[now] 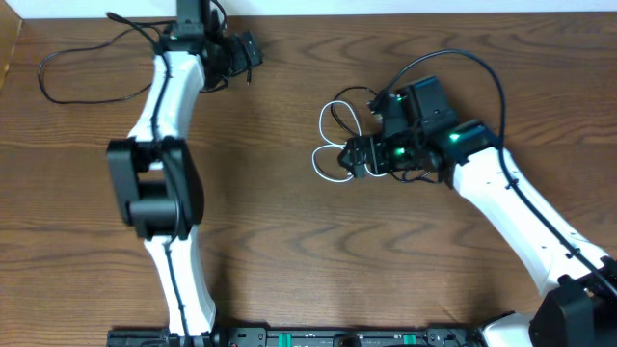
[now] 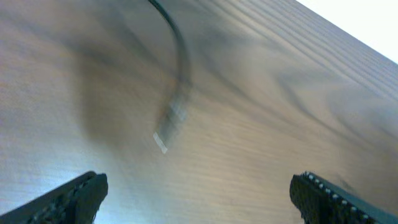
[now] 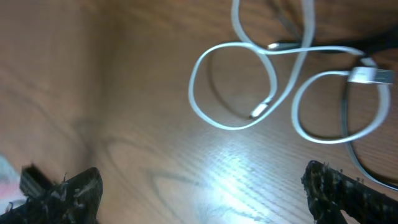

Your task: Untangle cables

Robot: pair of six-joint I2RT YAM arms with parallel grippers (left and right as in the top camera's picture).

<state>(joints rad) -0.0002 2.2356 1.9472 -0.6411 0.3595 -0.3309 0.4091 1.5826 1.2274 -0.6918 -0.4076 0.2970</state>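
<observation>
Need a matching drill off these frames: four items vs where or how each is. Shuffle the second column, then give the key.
Items
A. white cable
B. black cable
C. left gripper
D. right gripper

Places and states
1. open, fingers apart over a plug, near the far edge of the table
2. lies in loops mid-table
3. open, next to the white loops
4. thin and dark, runs in from the top of the left wrist view

Pairs: A-2, B-4, C-1, D-3
</observation>
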